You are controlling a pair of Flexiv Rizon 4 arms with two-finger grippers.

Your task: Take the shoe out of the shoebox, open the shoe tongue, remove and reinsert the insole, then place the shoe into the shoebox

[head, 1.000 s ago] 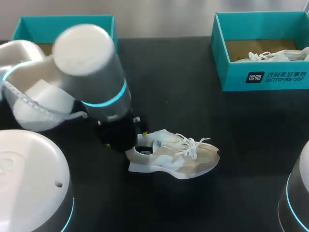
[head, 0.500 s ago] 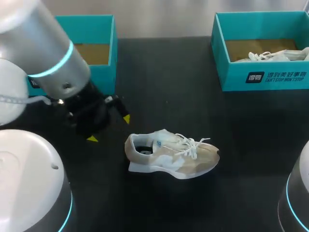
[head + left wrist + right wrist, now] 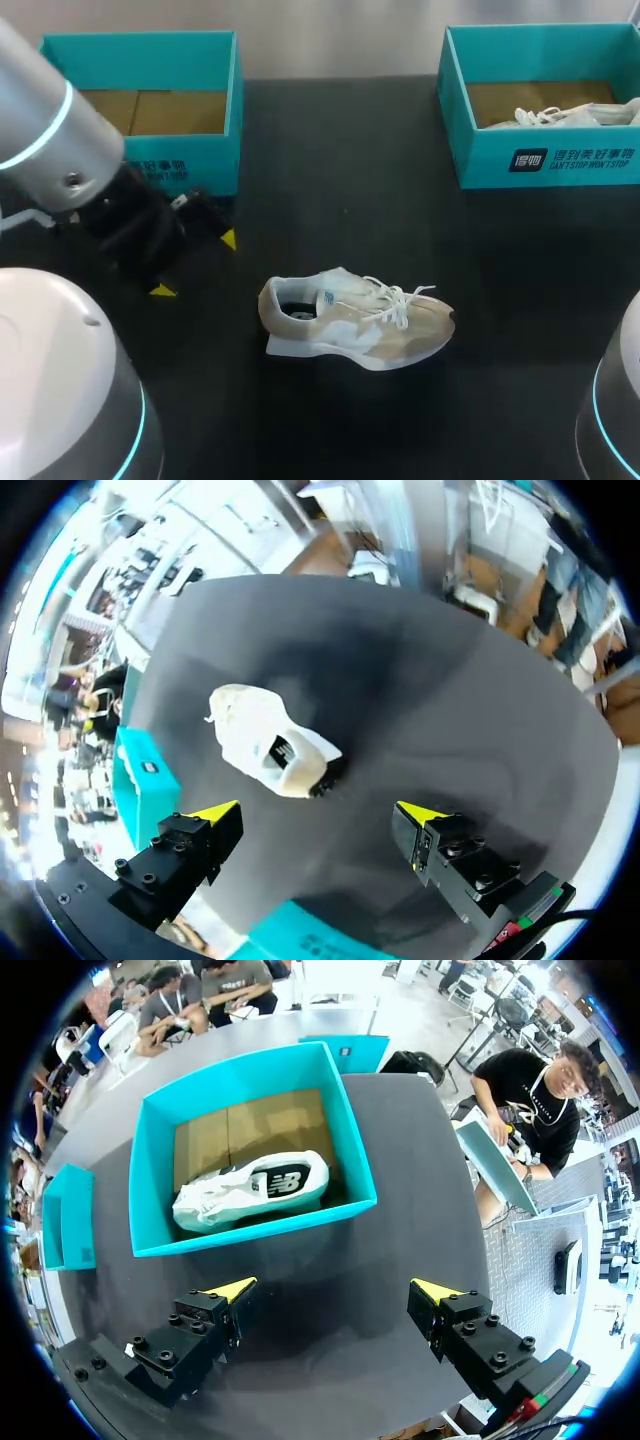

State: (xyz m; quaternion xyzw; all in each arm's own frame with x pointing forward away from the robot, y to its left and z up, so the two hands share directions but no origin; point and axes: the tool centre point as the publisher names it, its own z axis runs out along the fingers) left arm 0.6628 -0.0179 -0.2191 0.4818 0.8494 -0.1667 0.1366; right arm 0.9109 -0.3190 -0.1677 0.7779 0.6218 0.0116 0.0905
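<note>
Two boxes are being shown at the table's far edge. The left teal cardboard shoebox [image 3: 140, 60] is standing open, and just before it the left gripper [image 3: 195, 265] is being held with fingers spread wide over the black table [image 3: 330, 170]. The beige and white laced sneaker [image 3: 350, 325] is being rested on its sole mid-table, apart from that gripper. A white sneaker [image 3: 560, 115] is being kept inside the right teal cardboard shoebox [image 3: 480, 165]; the right gripper [image 3: 335, 1292] is being held wide open before it.
</note>
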